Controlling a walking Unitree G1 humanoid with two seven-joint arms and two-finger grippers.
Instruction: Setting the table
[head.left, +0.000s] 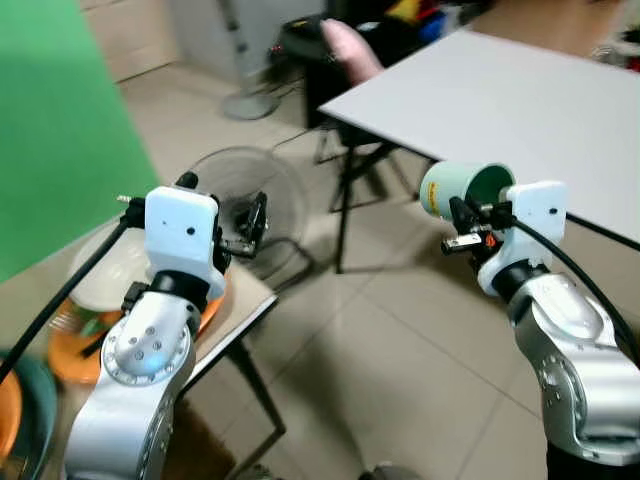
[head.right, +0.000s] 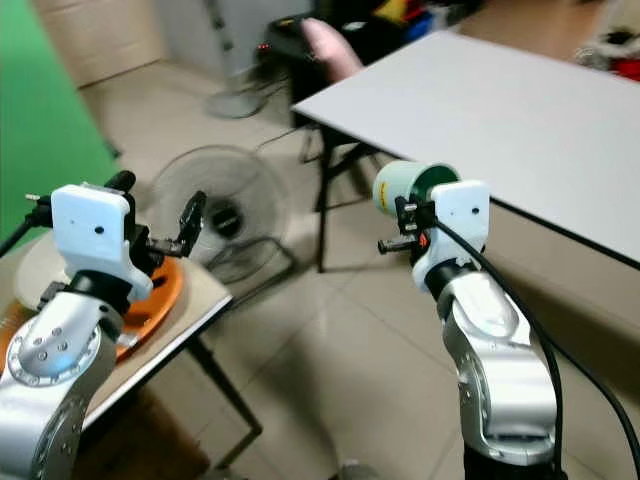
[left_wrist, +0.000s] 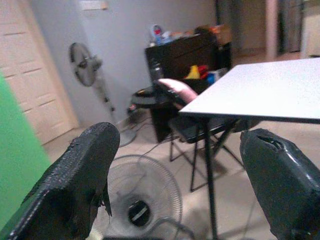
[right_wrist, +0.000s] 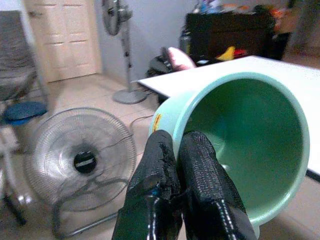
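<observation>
Right wrist view: my right pincer (right_wrist: 182, 165) pinches the green cup (right_wrist: 240, 150) rim, near the white desk (head.left: 520, 110) edge. I'd carry it level, then set down upright. Left pincer (left_wrist: 175, 185) gapes, holding nothing.

one green cup (right_wrist: 240, 145), two fans (right_wrist: 80, 160), two tables (head.left: 520, 110).

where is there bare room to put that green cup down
The white table is the free patch: its top lies bare from the near corner by the black chair back along both edges. The right gripper, pinching the green cup by its rim, hangs just off its near edge. The small side table under the left gripper is crowded with stacked orange plates.
</observation>
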